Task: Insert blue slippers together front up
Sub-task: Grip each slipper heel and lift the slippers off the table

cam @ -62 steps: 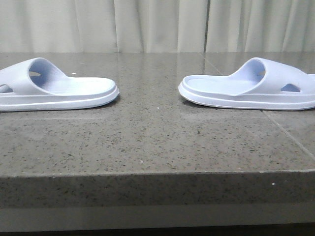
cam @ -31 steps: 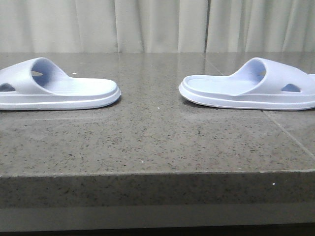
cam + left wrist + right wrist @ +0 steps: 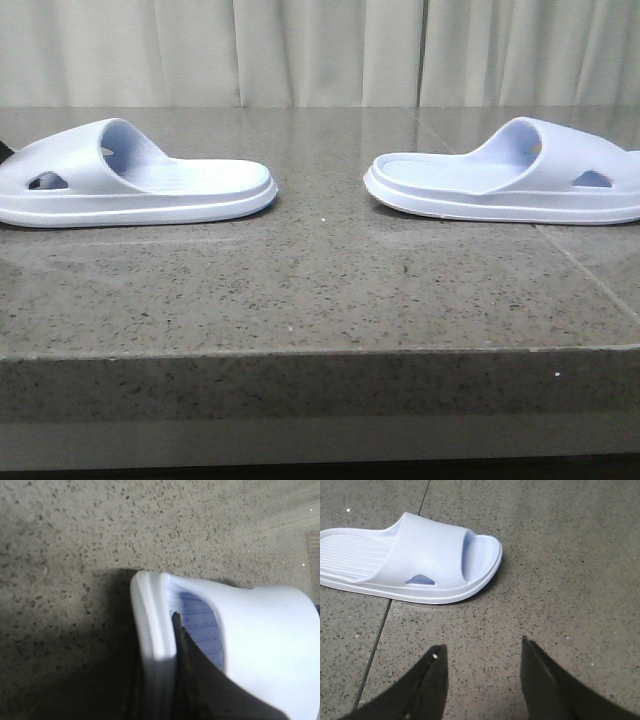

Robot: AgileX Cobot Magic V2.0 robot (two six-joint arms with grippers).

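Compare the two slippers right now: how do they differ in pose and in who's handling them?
The left slipper has its heel end pointing right, while the right slipper has its heel end pointing left, so their heels face each other. The left gripper has a finger inside the left slipper's toe opening; the right gripper hangs open short of the right slipper, touching nothing. Both are pale blue, sole-down on the stone table.

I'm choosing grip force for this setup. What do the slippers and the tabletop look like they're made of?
Left slipper and right slipper: likely moulded foam or soft rubber, in one piece. The signs are a matte pale blue surface, thick rounded soles and a ribbed footbed.

Table: looks like polished speckled stone, possibly granite or a composite. It shows grey flecks, a faint sheen and a visible seam.
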